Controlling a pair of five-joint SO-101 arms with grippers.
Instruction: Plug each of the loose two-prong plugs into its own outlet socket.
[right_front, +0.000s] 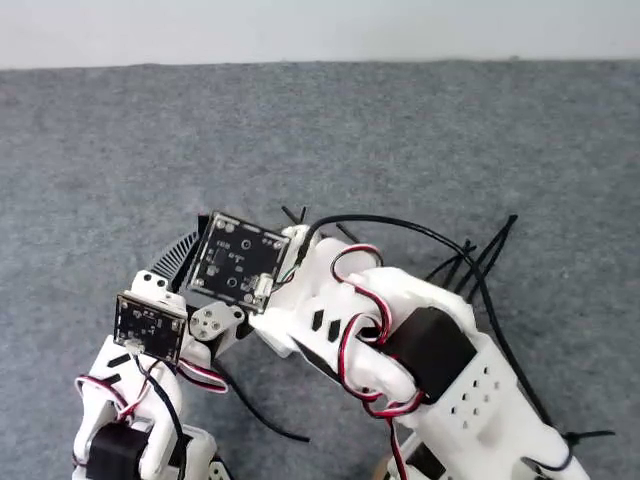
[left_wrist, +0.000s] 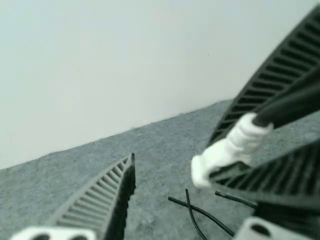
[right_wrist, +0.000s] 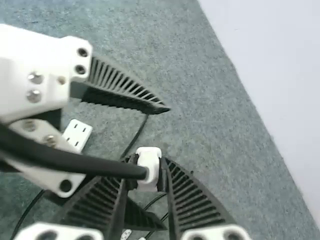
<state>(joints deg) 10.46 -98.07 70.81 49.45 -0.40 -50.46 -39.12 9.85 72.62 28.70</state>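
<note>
**Desk:** Where's the plug?

**Me:** One white plug (right_wrist: 148, 167), up off the bench (right_front: 450, 130), pinched between the two ribbed fingers of my right hand (right_wrist: 146, 175). The fingers are closed snug on its body. Its black cable (right_wrist: 75, 162) runs out sideways towards the other arm. I can't see the prongs from any camera.

**Desk:** Why hold it that way?

**Me:** My reading is that gripping the body leaves the prong end free and lets the cable trail clear. The socket (right_wrist: 76, 134) lies flat on the bench near the plug, slots facing up, so a push from above should suit it. The plug and socket are apart, with nothing seated yet.

**Desk:** And the left side?

**Me:** My left hand (left_wrist: 175, 180) is spread wide and grips nothing that I can make out. It sits close beside the right hand. One ribbed finger (right_wrist: 120, 92) hangs over the bench just past the socket. I judge it's placed to take the plug from the right hand.

**Desk:** Counts?

**Me:** One plug, at least one white socket block, two arms. Several loose black leads (left_wrist: 200, 212) lie on the bench. They cross each other, so I can't give an exact number.
</note>
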